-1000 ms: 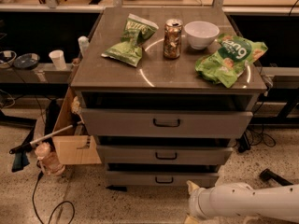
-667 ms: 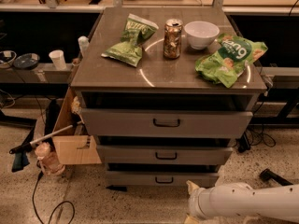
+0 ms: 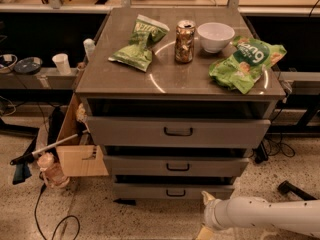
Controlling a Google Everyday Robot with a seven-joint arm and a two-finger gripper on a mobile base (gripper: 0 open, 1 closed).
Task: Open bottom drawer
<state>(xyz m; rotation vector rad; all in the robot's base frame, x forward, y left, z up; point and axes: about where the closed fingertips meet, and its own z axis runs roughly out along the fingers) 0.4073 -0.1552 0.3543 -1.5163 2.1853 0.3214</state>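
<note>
The bottom drawer (image 3: 150,190) at 6 o'clock is not yet pulled out. My hand (image 3: 205,215) is moving at 5 o'clock of its handle (image 3: 176,193), clear of it. I cannot tell how far open it is. Grasping and pulling are both left to do.

On the grey metal cabinet's top (image 3: 170,81) before you, left to right: a green crisp bag (image 3: 140,44), a brown drinks can (image 3: 185,40), a white round bowl (image 3: 215,36), a second green snack bag (image 3: 247,64). The narrow grey bottom drawer (image 3: 145,191) sits lowest of three. Your white arm's gripper (image 3: 205,215) is in front of it, towards its right.
</note>
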